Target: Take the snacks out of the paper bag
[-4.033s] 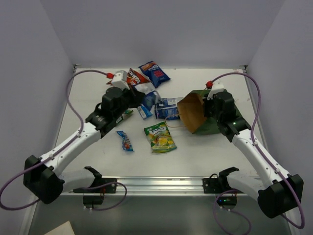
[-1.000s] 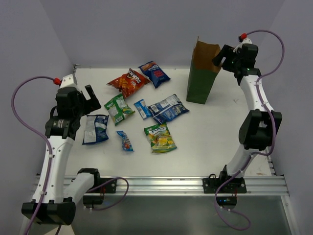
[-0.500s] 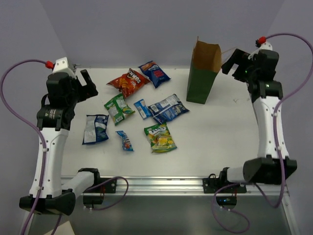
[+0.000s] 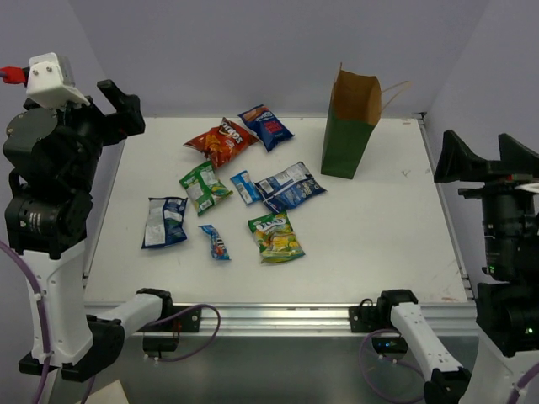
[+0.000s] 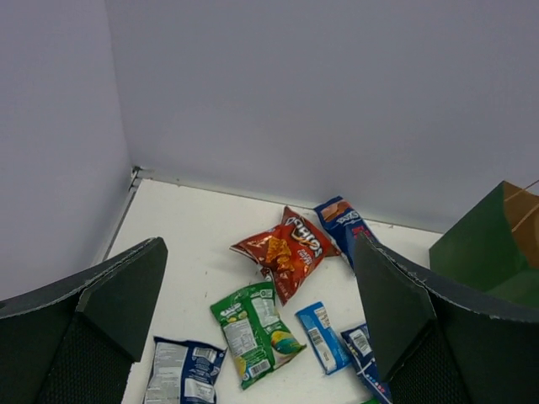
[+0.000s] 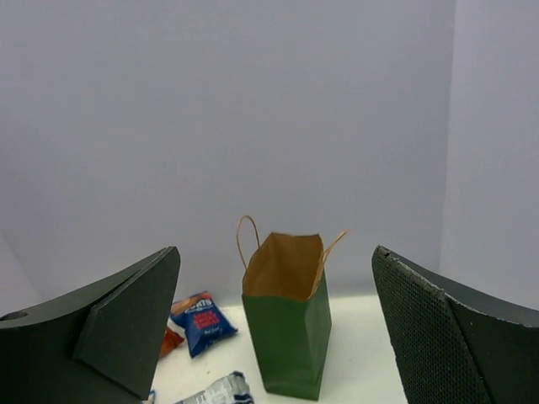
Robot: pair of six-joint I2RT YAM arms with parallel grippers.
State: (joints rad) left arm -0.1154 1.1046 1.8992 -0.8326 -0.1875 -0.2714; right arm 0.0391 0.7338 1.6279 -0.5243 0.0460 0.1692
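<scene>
Evidently the emptying is judged to be all but done. The paper bag [image 4: 345, 139] is seen standing upright at about two o'clock on the table [image 4: 379, 244] with its mouth open. The snacks [image 4: 290, 187] are spread flat from the middle out towards nine and eleven o'clock, the nearest almost against the bag.

The left gripper [image 4: 122, 105] is held high at ten o'clock and the right gripper [image 4: 482, 160] high at two o'clock. On both, the fingers are spread as wide as they go, and nothing is held by either.

What is called for now, it is judged, is a check that nothing is left inside. In the right wrist view only brown lining is seen at the bag's top — the bottom is hidden. Should a packet remain, the rim is best steadied by one gripper while the other is lowered straight in. The looped handles [image 6: 246, 240] are to be kept clear of the fingers, since so light a bag is likely to be tipped easily.

Little writing can be read. White lettering is seen across the red-orange packet [image 5: 284, 250], and a logo on the yellow-green packet [image 4: 275, 236] — neither can be made out. Print on the green packet [image 5: 253, 332] and the blue packet [image 5: 341, 220] is too small to tell.
</scene>
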